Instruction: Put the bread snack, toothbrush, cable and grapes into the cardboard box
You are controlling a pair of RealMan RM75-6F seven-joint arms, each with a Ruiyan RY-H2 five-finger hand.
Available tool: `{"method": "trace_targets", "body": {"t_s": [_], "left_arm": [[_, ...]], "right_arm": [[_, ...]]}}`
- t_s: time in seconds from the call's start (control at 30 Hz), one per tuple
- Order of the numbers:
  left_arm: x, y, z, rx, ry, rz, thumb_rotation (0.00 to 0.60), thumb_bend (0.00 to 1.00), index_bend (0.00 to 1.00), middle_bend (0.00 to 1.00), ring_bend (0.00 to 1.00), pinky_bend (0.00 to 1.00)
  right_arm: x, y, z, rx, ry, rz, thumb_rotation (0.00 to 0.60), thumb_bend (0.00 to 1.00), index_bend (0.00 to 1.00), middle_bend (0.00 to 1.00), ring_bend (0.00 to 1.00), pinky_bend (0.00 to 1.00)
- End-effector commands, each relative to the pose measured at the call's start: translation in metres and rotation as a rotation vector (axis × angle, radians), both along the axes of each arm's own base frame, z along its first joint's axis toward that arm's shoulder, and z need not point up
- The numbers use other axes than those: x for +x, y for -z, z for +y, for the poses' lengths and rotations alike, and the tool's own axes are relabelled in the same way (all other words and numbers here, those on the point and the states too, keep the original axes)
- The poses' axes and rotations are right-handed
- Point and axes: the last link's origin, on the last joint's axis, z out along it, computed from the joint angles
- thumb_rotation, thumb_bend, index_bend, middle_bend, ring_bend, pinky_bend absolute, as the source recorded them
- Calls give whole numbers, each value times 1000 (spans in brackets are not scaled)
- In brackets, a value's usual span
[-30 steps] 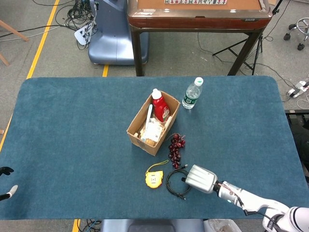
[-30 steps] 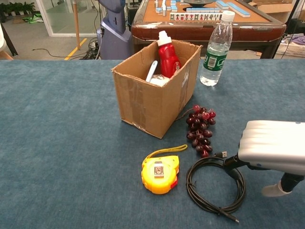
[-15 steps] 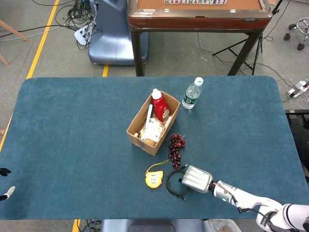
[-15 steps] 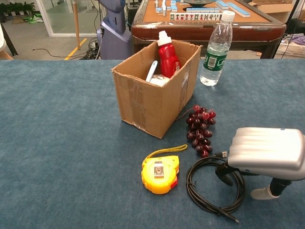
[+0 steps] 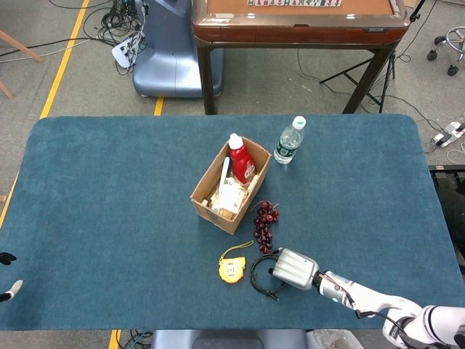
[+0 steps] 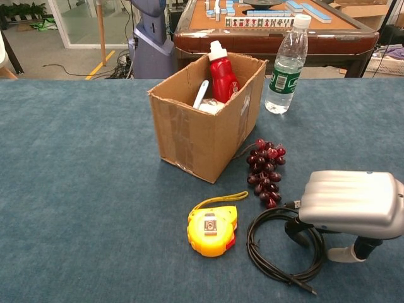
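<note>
Up and left of the right hand (image 6: 351,205), standing in the open brown cardboard box (image 6: 203,129): white toothbrush (image 6: 201,93), apparently done, with a pale packet, perhaps the bread snack. Left outside: dark red grapes (image 6: 266,172) just above, coiled black cable (image 6: 284,248) beneath the hand. Lowered over the coil, fingers mostly hidden, grasp impossible to tell.

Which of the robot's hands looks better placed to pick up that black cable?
The right robot hand: it is directly over the coiled cable. The left robot hand barely shows at the table's far left edge.

grey floor with a yellow tape line (image 5: 67,57) far left, tangled cables (image 5: 109,25), and a wooden mahjong table (image 5: 298,25) behind.
</note>
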Motion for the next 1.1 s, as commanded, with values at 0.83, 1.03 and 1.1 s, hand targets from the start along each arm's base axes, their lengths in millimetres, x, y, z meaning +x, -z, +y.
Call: {"method": "trace_targets", "body": {"t_s": [0.83,1.03,1.1], "left_arm": [[4,-1,1,22,25,-14,600,211,387,413,319,493],[6,0,0,22,42,-11,600,212,388,414,320,493],[7,-1,2,23,47,-10,600,212,388,414,320,493]], "right_arm": [[-1,-7,5,-10,17,-84,600,415,638,1000,1000,999],[-3,-12,6,-5,26,-112,600,423,638,1000,1000,999],[-2,-13,6,-8,26,-121,600,429,638,1000,1000,999]]}}
